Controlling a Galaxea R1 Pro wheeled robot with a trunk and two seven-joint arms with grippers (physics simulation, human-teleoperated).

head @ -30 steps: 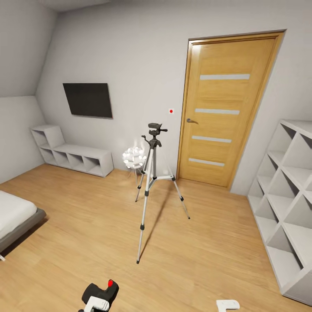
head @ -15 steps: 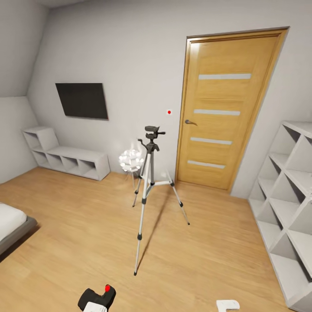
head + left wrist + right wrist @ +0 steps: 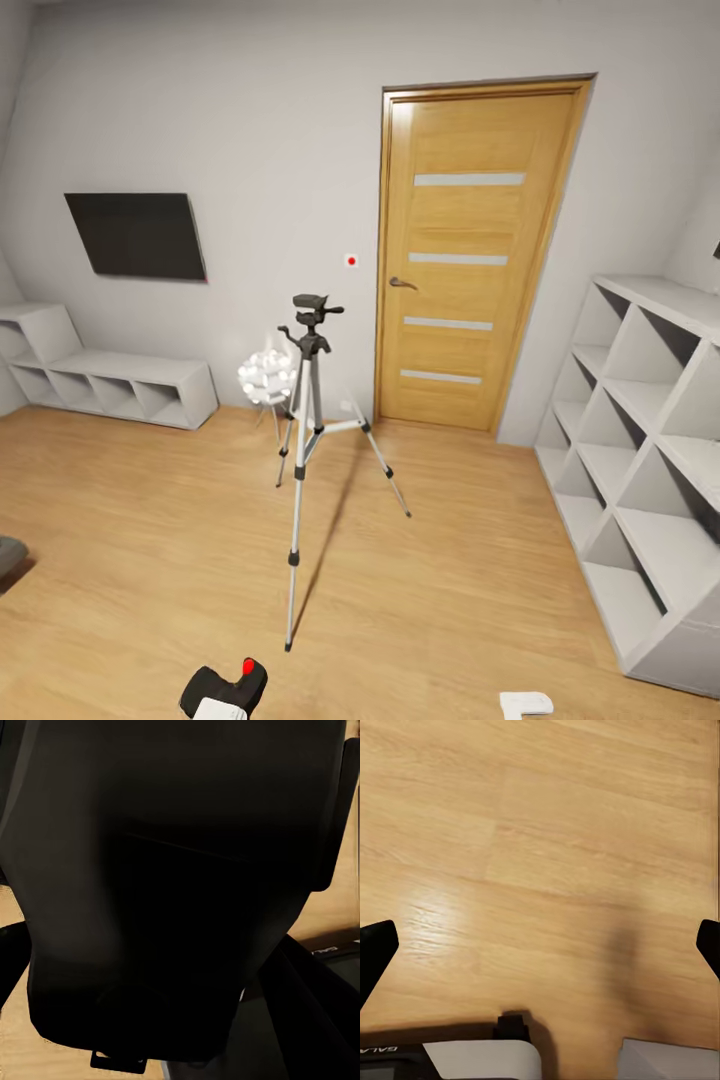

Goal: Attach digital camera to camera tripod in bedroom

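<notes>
- At the bottom edge of the head view, approx 7 o'clock, the digital camera (image 3: 232, 686) sits in the left gripper (image 3: 219, 707) — red button up, black body blocking most of the left wrist view, so it looks clamped on it.
- Right gripper (image 3: 540, 945): fingertips wide apart over bare wood floor (image 3: 555, 847), nothing btwn them.
- Camera tripod (image 3: 305, 440) stands dead ahead at 12 o'clock, well apart from the robot, legs spread, head bare — nothing mounted yet.
- Behind it: white floor lamp (image 3: 266, 378) at its 10 o'clock, wooden door (image 3: 468, 255) at 1, TV (image 3: 137, 235) at 10, shelf unit (image 3: 640, 460) at 3.
- Progress imo: pickup done, already in the bedroom. Left to do: close the gap, lift the cam to head height, seat it on the mount.
</notes>
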